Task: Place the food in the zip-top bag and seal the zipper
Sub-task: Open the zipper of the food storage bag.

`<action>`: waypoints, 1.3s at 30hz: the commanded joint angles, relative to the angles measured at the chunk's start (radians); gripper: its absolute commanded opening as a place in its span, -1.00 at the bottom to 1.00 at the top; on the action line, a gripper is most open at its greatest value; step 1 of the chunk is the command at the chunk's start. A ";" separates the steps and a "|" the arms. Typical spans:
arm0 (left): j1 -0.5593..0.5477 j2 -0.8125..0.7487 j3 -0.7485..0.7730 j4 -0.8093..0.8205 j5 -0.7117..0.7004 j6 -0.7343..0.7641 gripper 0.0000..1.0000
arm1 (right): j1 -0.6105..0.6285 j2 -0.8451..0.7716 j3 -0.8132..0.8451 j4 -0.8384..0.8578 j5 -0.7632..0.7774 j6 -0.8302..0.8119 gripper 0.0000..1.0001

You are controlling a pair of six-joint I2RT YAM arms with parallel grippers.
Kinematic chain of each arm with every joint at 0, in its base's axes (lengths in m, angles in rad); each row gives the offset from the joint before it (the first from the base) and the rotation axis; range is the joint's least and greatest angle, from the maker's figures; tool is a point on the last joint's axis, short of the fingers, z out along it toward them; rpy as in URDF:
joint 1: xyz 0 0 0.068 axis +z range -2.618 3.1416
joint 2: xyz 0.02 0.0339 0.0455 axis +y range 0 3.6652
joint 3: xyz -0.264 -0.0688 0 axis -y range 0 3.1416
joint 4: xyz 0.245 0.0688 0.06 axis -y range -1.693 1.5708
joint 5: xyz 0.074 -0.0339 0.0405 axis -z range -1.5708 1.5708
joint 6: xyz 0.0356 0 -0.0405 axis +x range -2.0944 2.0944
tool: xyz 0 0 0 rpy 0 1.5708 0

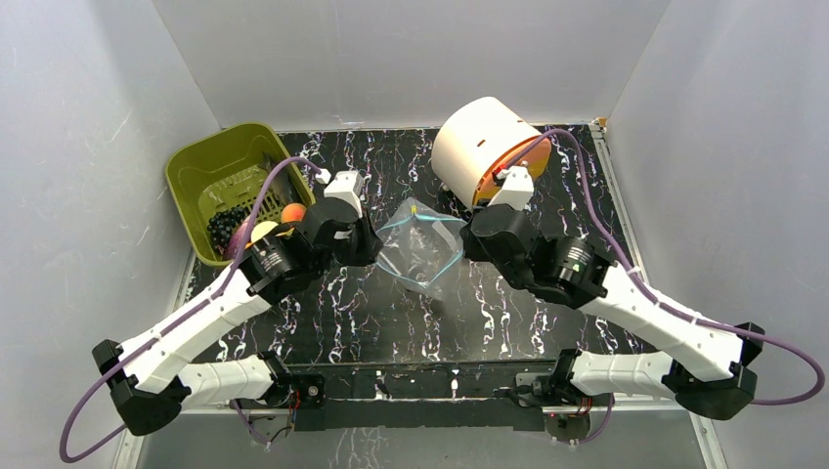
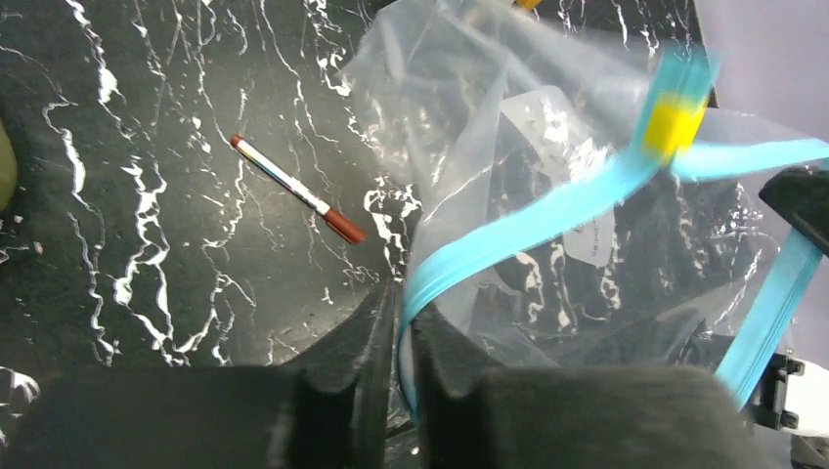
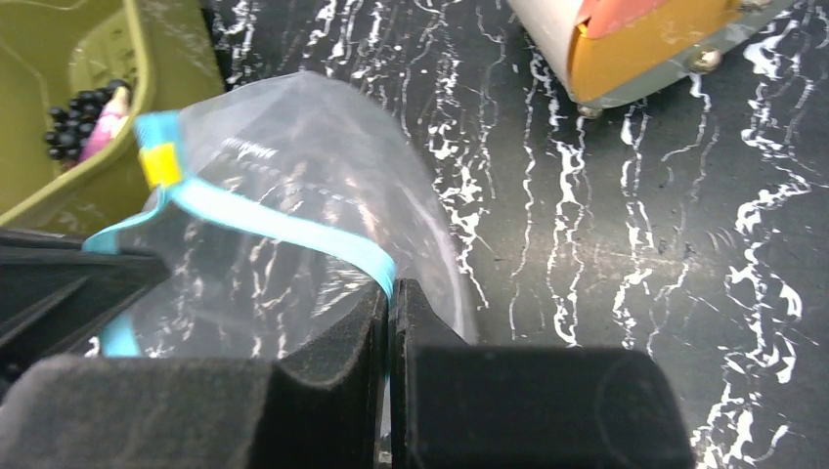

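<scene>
A black, white-veined surface carries everything. At its far right a white drum with an orange face is seen tipped on its side, and at the far left an olive-green basket is set. The clear zip-top bag is held at the centre, between the two arms. Its teal zipper is pinched at the left end by the closed jaws of the left gripper and at the right end by the closed jaws of the right gripper. The food is found in the basket: a dark grape cluster, a purple item, a peach and a yellow fruit (part of the basket is hidden by the left arm). A red-tipped pen lies on the surface just beside the bag, and a yellow slider is seen on the zipper.
</scene>
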 commanded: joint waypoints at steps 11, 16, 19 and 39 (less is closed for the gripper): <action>0.003 0.028 0.044 0.058 -0.025 0.111 0.83 | -0.003 -0.020 0.001 0.001 -0.004 -0.016 -1.00; 0.008 0.072 0.096 0.052 -0.117 0.175 0.97 | -0.003 -0.039 -0.006 -0.030 0.010 -0.013 -1.00; 0.037 0.104 0.138 0.041 -0.149 0.189 0.97 | -0.003 -0.058 -0.005 -0.043 0.026 -0.015 -1.00; 0.478 0.186 0.278 0.081 0.006 0.245 0.40 | -0.003 -0.088 0.024 -0.062 -0.022 -0.101 -1.00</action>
